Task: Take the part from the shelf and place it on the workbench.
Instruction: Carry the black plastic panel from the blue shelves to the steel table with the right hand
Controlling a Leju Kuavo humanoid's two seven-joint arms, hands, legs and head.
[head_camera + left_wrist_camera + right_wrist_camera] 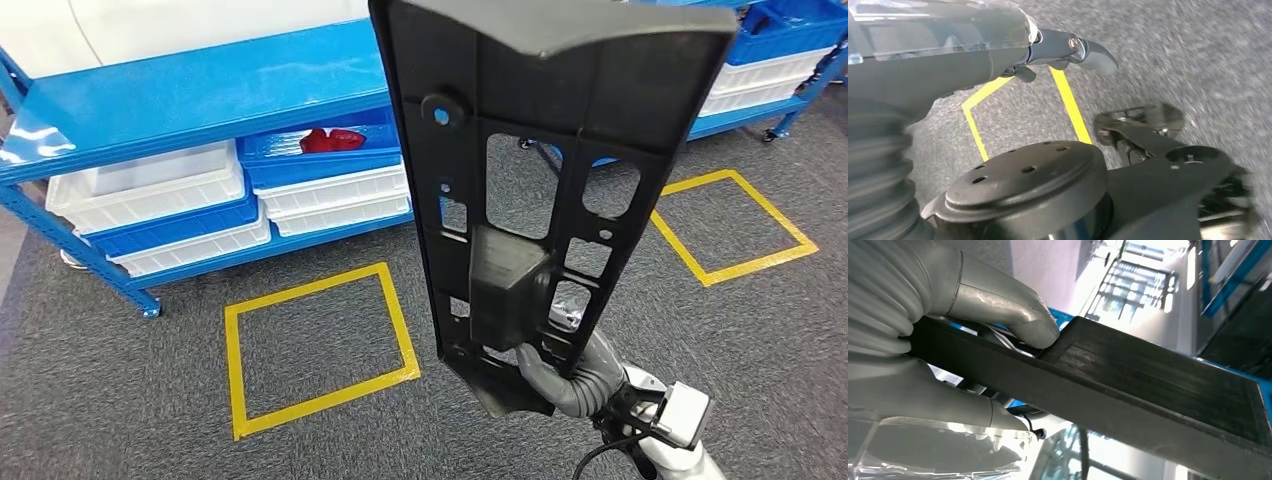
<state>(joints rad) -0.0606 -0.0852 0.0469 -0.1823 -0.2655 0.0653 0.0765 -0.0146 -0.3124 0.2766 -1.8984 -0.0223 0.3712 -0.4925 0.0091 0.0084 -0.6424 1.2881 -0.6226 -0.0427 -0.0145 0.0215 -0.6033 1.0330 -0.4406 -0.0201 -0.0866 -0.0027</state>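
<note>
Black plastic cut-out panel part upright before blue metal shelf, lower end gripped by right hand; left hand holds nothing, fingers apart.

Right hand clamps the part, a long black bar with a fine ribbed surface running away from the wrist. Grey thumb presses on the part's upper face at a small step, and another grey finger lies under it. Beyond, blue shelf framing and bright, blurred windows.
</note>
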